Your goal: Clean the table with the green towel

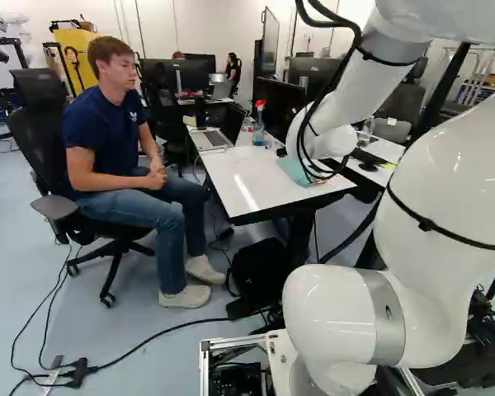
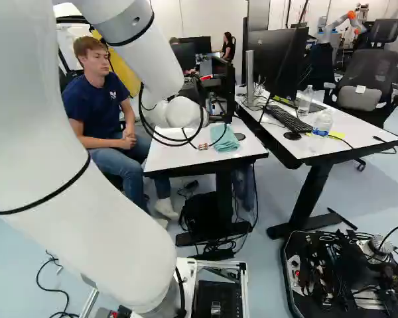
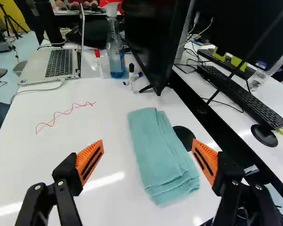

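Since the fingers of the black gripper [image 3: 147,141] stand wide apart, one to either side of the green towel [image 3: 161,155], I'd guess the arm is placed for a pick, with nothing clamped yet. The towel lies folded flat on the white table [image 3: 106,101], just beside a dark round disc [image 3: 183,135] near the long edge by the gap. Folded so, it makes a thick pad, handy for wiping, though a shallow pinch might catch only the top layers. What wants cleaning is surely that red scribble [image 3: 61,114], left uncovered on the open stretch toward the laptop [image 3: 59,63]. The spray bottle [image 3: 116,54] stands upright beyond, near the monitor [image 3: 153,35], perhaps kept there to leave the wiping area free.
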### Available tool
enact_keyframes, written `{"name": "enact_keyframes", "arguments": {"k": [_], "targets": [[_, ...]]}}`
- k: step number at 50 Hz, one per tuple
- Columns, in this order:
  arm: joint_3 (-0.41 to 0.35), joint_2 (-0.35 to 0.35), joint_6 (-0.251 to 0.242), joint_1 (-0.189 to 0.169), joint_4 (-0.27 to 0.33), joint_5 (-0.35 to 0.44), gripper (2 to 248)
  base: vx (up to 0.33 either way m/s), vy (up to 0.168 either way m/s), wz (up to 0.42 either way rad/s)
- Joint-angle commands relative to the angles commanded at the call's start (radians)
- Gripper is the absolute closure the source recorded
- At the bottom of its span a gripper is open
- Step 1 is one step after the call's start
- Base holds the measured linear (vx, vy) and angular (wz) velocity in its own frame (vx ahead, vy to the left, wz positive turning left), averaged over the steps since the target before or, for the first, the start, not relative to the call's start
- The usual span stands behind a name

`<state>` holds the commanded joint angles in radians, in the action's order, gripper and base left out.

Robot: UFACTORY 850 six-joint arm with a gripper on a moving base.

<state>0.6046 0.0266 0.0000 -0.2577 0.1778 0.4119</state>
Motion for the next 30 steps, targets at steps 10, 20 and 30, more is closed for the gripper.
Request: {"name": "enact_keyframes", "arguments": {"k": [10,20,30], "targets": [[0.052,-0.027,0.000,-0.016,0.010,-0.083,3,0.000,0.000,0.000],[0.104,-0.054,0.000,-0.031,0.012,-0.170,3,0.000,0.000,0.000],[0.157,-0.081,0.000,-0.044,0.012,-0.257,3,0.000,0.000,0.000]]}}
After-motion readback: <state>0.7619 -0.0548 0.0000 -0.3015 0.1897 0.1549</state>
